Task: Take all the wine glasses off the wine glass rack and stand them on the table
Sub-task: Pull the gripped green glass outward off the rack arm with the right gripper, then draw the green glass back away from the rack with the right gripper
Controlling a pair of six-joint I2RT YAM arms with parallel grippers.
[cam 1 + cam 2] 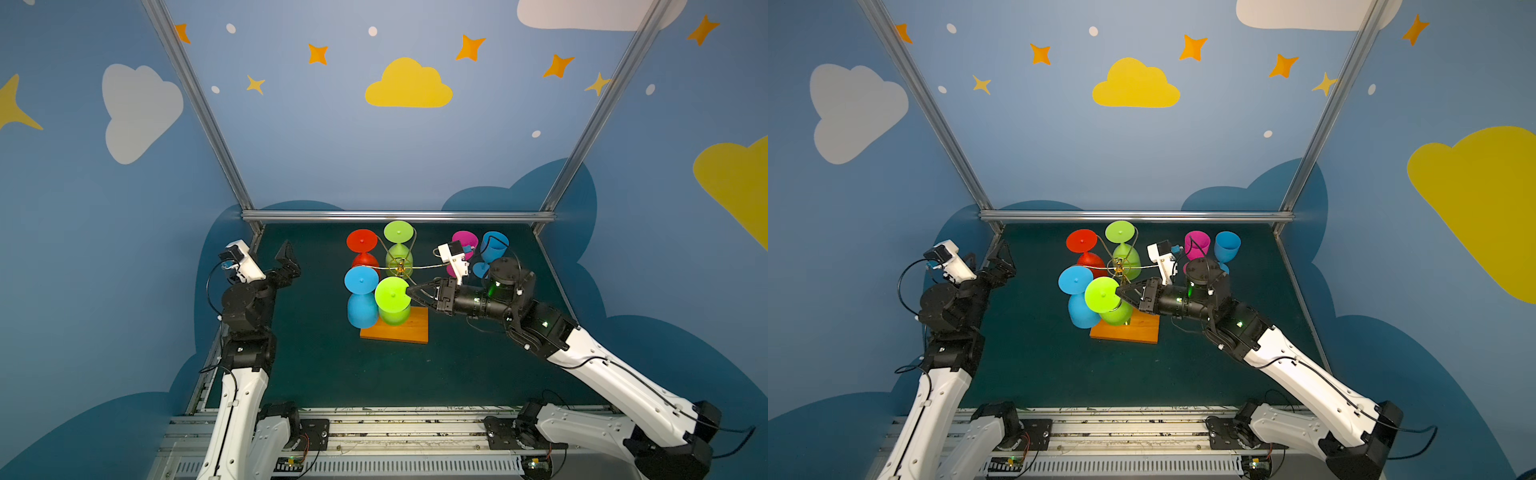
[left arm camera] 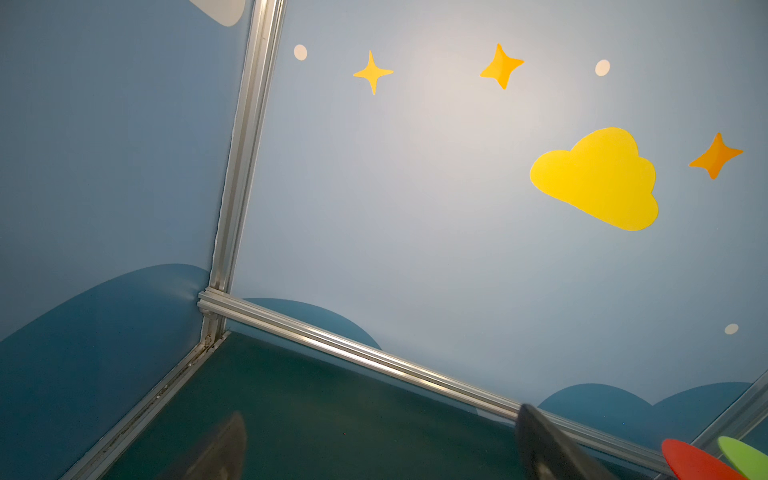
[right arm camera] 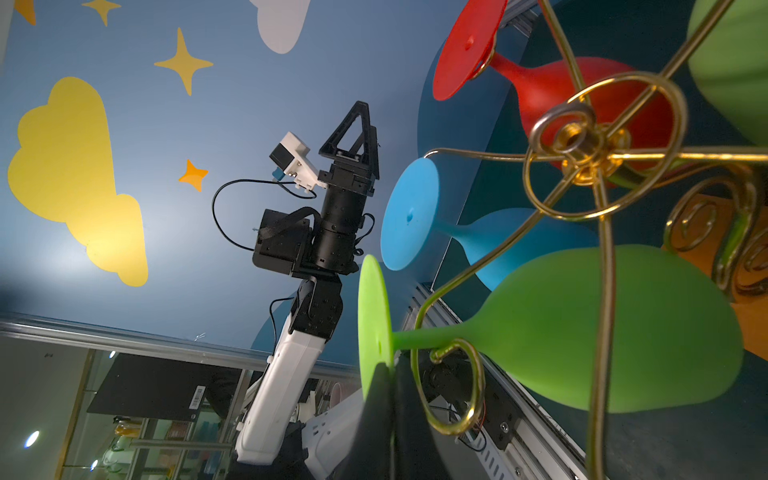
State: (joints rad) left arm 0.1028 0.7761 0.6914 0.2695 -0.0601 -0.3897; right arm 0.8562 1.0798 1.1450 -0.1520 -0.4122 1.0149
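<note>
We are looking into a robotics lab test cell: blue wall panels [image 1: 332, 158] painted with yellow clouds [image 1: 409, 85] and orange stars [image 1: 469, 48], silver aluminium frame bars [image 1: 399, 216], a dark green table mat [image 1: 332, 374], a white-and-black left arm [image 1: 239, 411] and right arm [image 1: 623, 382] bolted to a grey metal rail [image 1: 407, 430], storage shelving [image 3: 166, 432] beyond.

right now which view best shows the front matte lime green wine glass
Right wrist view: close up, foot to bowl, the front lime green wine glass, foot rim pinched by the right gripper. Both top views show it small, from above. Left wrist view shows only a green sliver, unclear whose.
</note>
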